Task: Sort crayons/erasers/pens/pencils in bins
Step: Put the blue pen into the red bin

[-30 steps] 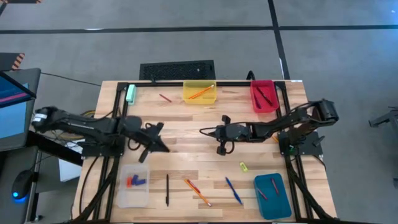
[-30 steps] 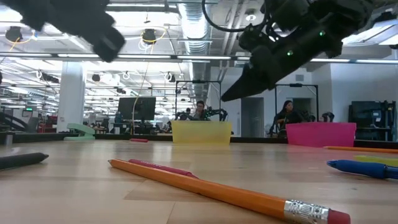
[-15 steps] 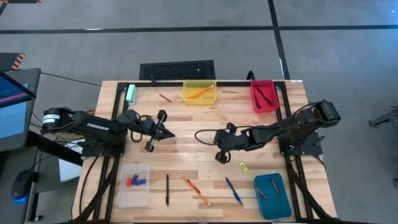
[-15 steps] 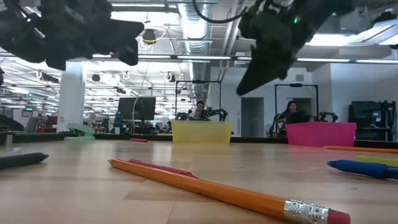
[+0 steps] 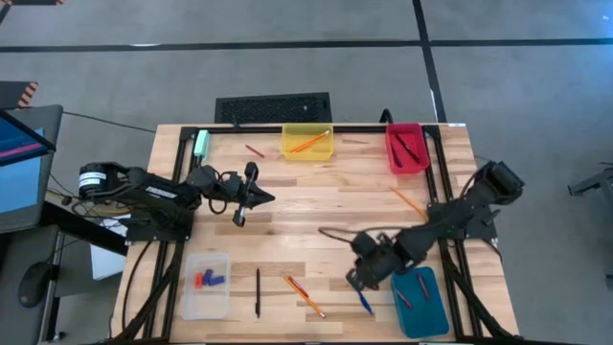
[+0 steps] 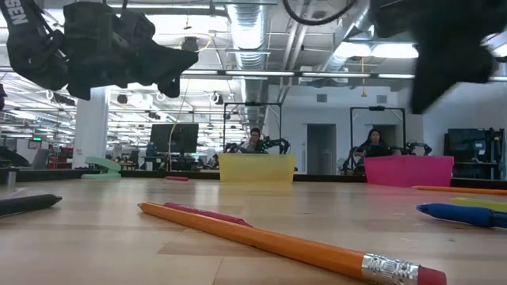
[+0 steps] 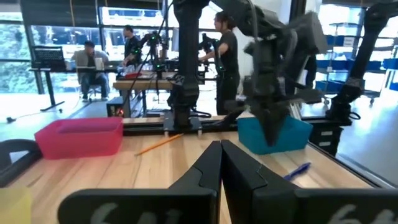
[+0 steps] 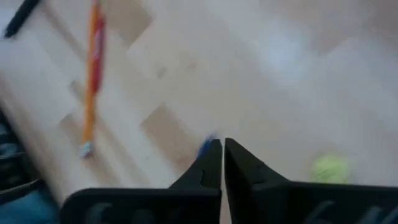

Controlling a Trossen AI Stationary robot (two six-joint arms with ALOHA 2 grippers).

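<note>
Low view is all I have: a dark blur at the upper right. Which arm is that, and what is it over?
Observer: That is the right arm. Its end effector hangs above the blue pen, beside the teal bin.
Operator: Where is the left one?
Observer: The left end effector is shut and empty, over bare table left of centre.
Operator: Is anything in the clear bin?
Observer: The clear bin holds blue and red erasers.
</note>
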